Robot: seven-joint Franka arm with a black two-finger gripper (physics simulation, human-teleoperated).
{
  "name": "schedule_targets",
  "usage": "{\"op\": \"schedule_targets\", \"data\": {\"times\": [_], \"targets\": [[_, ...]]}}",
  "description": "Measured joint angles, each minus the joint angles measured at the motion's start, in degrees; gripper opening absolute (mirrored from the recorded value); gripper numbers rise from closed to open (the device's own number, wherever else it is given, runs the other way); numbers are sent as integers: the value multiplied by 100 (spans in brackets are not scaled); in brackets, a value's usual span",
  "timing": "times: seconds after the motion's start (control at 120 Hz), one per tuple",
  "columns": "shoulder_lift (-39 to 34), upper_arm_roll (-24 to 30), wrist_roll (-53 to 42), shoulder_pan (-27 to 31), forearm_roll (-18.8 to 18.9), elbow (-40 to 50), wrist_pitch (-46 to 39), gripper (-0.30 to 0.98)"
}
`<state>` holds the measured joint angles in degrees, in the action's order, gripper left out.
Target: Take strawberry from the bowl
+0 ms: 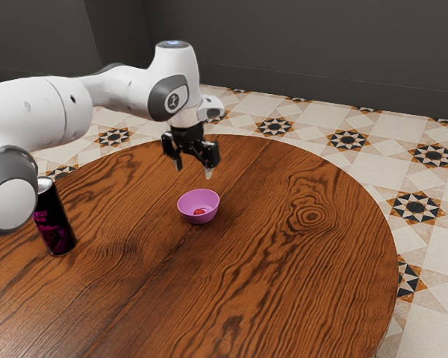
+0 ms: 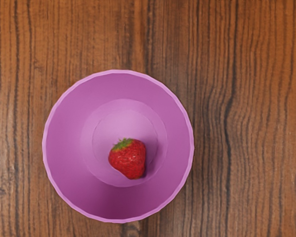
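Observation:
My gripper (image 1: 193,171) hangs above the table in the exterior view, pointing down, its two fingers spread apart with nothing between them. Below it stands a pink-purple bowl (image 1: 198,218), upright on the wood, with a gap of air between fingertips and rim. A small red strawberry (image 1: 199,212) lies inside. Seen from my hand, the bowl (image 2: 64,143) is viewed from straight above, and the strawberry (image 2: 129,159) rests on its floor, off centre, with its green leafy end showing.
A black and magenta can (image 1: 54,220) stands upright on the round wooden table (image 1: 284,283), toward the exterior view's left, near the arm's base side. The table's curved edge runs along the exterior view's right, with tiled floor beyond.

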<state>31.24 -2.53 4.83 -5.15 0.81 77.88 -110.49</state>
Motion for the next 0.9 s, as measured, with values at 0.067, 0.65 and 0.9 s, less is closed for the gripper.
{"op": "schedule_targets", "data": {"times": [0.067,0.65,0.9], "targets": [[143,-2,113,62,-13,-15,-114,51],[1038,41,694,310,-359,-19,-984,21],[1234,42,817,330,-485,-24,-1179,21]]}}
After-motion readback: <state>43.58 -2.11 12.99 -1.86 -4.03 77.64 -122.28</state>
